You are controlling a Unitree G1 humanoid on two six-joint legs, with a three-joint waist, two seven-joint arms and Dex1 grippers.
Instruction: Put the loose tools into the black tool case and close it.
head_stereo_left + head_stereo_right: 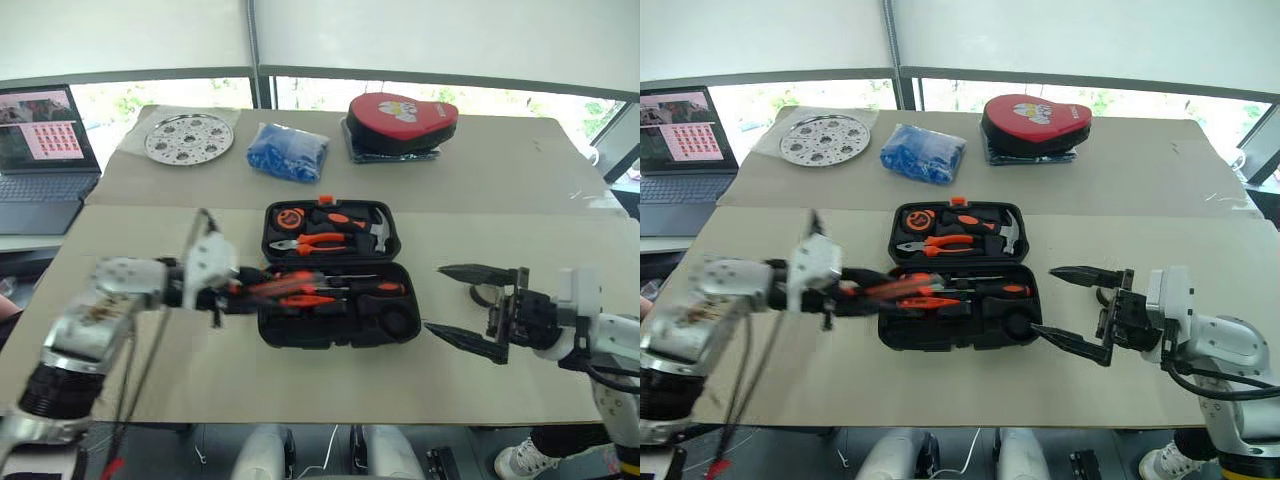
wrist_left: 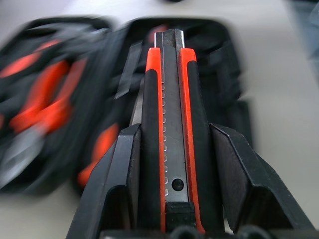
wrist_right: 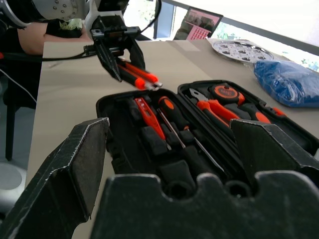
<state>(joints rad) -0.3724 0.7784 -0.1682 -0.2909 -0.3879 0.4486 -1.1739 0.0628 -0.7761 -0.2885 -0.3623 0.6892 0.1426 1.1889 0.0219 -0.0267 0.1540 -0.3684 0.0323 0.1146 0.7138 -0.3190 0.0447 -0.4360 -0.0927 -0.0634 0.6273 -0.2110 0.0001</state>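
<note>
Gripping the utility knife (image 2: 172, 124) between its two fingers, the left gripper (image 1: 232, 290) is hanging at the left edge of the open black tool case (image 1: 335, 335), with the knife's tip reaching in over the near tray. The case is lying flat in the middle of the desk (image 1: 150, 380), lid folded back on the far side, where the pliers (image 1: 315, 243), hammer (image 1: 375, 230) and tape measure (image 1: 288, 217) are sitting in their slots. In the near tray a black-and-orange screwdriver (image 3: 172, 113) and a slimmer orange tool (image 3: 148, 115) are already lying in place beside each other. The right gripper (image 1: 470, 310) is waiting just right of the case with its fingers spread wide and holding nothing. A small round item, like a tape roll, is still lying on the desk right of the case in the head views, so the knife doesn't look like the last piece going in. Still remaining, by this reading: seating the knife in its slot, letting go, putting the round item in, then folding the lid over and pressing the orange latch (image 1: 324, 200) shut.
</note>
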